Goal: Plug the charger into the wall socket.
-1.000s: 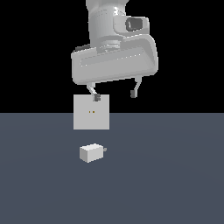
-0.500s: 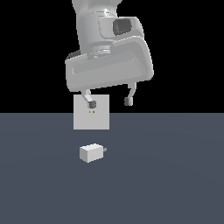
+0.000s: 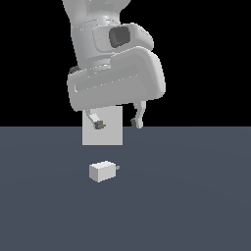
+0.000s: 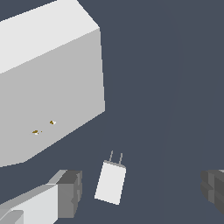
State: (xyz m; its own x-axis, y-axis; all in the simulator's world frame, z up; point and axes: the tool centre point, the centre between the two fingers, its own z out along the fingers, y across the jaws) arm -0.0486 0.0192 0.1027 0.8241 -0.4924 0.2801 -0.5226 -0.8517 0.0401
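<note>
On the dark floor (image 3: 196, 206) lies the charger (image 3: 102, 171), prongs (image 4: 116, 157) toward the exterior view's right, apart from the upright wall socket (image 3: 110, 135) behind it. Above hangs the gripper (image 3: 117, 123), fingers spread wide and empty, partly covering the socket's face.

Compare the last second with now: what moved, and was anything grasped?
The gripper has come lower and swung toward the exterior view's left, its body now looming larger over the socket and hiding the plate's top. Its fingers are spread apart and hold nothing. The charger lies on the floor in front of the socket, prongs toward the exterior view's right, unmoved. The socket also stayed put.
</note>
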